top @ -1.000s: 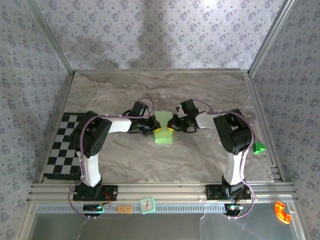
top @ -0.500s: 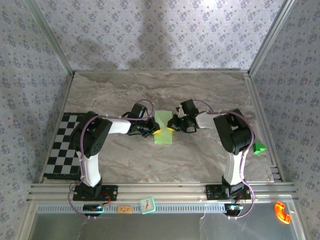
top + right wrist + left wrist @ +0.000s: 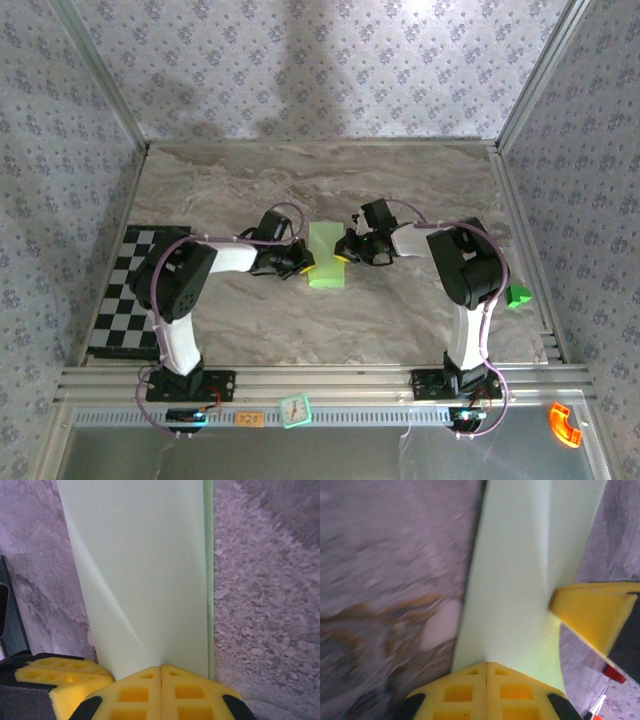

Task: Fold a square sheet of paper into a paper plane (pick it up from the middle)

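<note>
The square sheet of paper [image 3: 326,255] lies on the marble table, folded into a narrow pale green upright rectangle. My left gripper [image 3: 307,264] is shut, its yellow tips resting on the sheet's lower left edge. In the left wrist view the paper [image 3: 520,580] runs out from under those tips [image 3: 486,663]. My right gripper [image 3: 343,256] is also shut, with its tips on the sheet's right edge. In the right wrist view the paper [image 3: 150,565] shows a soft diagonal crease ending at the gripper's tips [image 3: 161,667]. Nothing shows between either pair of jaws.
A small bright green block [image 3: 517,296] sits by the right arm near the right rail. A checkerboard mat [image 3: 125,290] lies at the left. A small clock [image 3: 295,409] and an orange piece [image 3: 565,424] rest on the near frame. Patterned walls enclose the table.
The paper was bowed up between the two grippers a second ago and now lies flat as a rectangle. The left gripper has shifted slightly left, to the paper's edge. The right gripper has hardly moved.
</note>
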### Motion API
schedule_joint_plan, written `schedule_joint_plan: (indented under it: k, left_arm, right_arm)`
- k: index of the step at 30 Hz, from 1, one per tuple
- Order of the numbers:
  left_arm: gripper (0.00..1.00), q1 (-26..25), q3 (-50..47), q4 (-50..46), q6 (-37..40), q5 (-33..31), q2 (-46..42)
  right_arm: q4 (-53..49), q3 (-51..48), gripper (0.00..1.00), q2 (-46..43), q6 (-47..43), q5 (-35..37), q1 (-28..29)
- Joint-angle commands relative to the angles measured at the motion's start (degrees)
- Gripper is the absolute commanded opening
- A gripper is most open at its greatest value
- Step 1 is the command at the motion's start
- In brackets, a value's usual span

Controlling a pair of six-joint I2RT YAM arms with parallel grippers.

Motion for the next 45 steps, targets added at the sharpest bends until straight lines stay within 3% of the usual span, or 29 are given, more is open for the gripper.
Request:
schedule_joint_plan:
  k: [1, 6, 13, 23, 31, 37, 45]
  left_arm:
    - [0.0, 1.92, -2.24, -5.58, 2.18, -2.22, -3.7]
    - [0.0, -0.31, -1.85, -3.13, 1.66, -2.3, -7.07]
    - [0.0, -4.34, -0.85, 4.57, -3.79, -1.13, -2.63]
    - [0.0, -4.38, -6.0, 2.57, -5.0, -5.67, -1.93]
    - [0.0, -1.47, -12.15, 0.82, -4.76, -7.57, -8.6]
    - [0.0, -2.47, -9.34, 3.51, -4.52, -4.25, -11.02]
    - [0.0, -5.68, -5.23, 4.29, -4.2, -2.74, -4.85]
  right_arm:
    - [-11.96, -4.98, 0.05, 7.68, -1.21, 16.72, -1.69]
    - [-11.75, -5.2, 0.05, 7.68, -1.32, 16.74, -1.69]
    - [-11.75, -5.38, 0.05, 7.68, -1.43, 16.74, -1.84]
    - [-11.9, -5.38, 0.05, 7.87, -1.83, 16.8, -2.12]
    - [-12.1, -5.46, 0.05, 7.94, -2.25, 17.13, -2.47]
    - [-12.06, -5.56, 0.05, 7.77, -2.36, 17.25, -2.56]
    - [-12.12, -5.57, 0.05, 7.74, -2.31, 17.34, -2.58]
